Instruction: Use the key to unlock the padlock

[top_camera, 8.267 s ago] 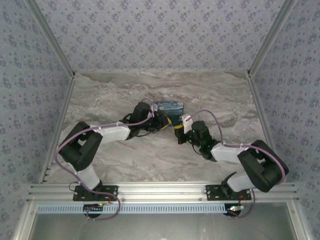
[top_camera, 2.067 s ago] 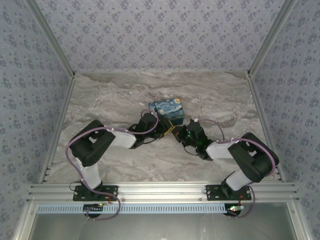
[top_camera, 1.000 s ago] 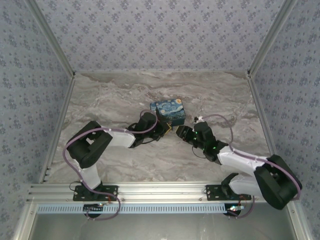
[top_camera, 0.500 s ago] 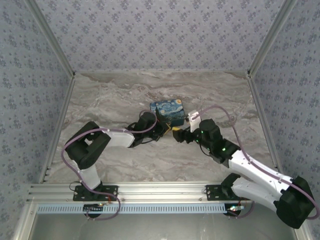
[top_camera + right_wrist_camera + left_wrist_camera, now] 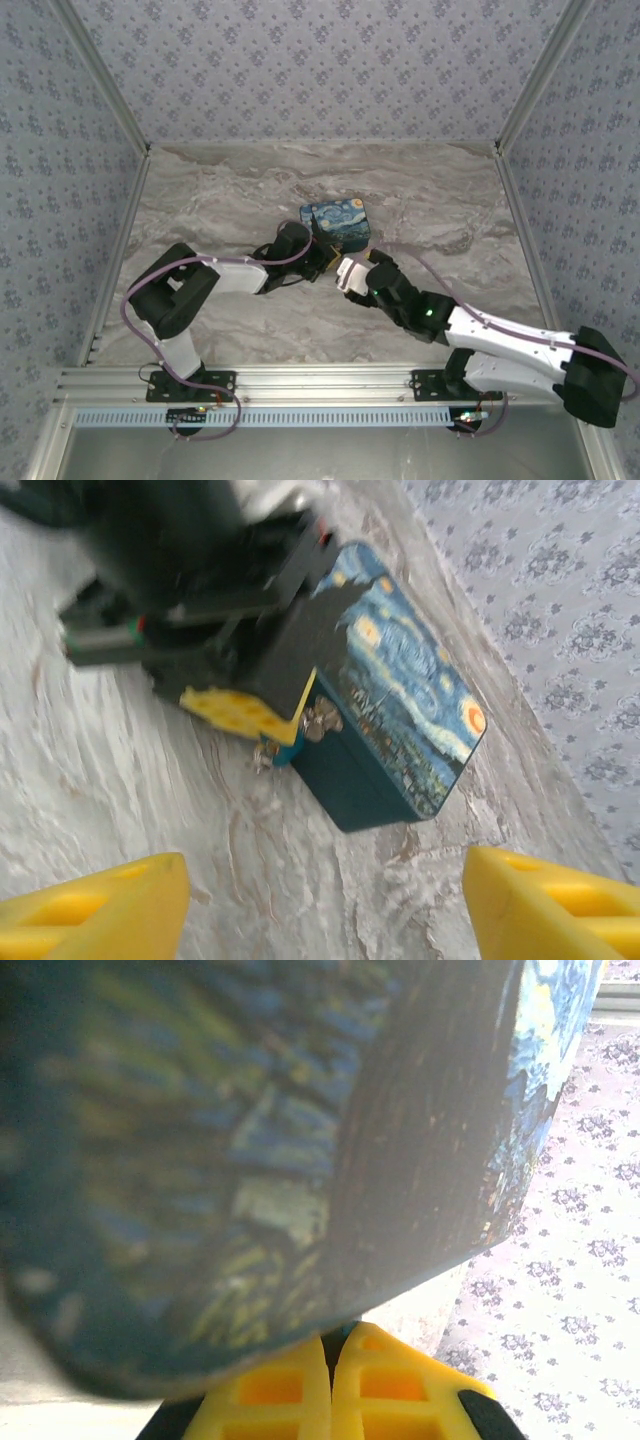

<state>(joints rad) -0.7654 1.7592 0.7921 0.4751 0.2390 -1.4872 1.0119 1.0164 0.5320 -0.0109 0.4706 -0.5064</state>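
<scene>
Top external view: the left arm (image 5: 215,272) stretches from the lower left toward the middle of the marble table (image 5: 220,200). The left claw (image 5: 320,262) sits against the lower-left corner of the starry printed box (image 5: 337,222). In the left wrist view its yellow fingers (image 5: 270,1390) are pressed together at the bottom edge. A sliver of teal is pinched at the top of their seam, and the box looms blurred just above. In the right wrist view that teal bit, the padlock (image 5: 283,752), sits clamped at the tip of the left claw. It lies against the box's front, just beside a small silvery catch (image 5: 320,720). Further right, the right arm (image 5: 500,340) reaches in from the lower right. The right claw (image 5: 320,910) stands wide apart and holds nothing. It is near the box but clear of it.
</scene>
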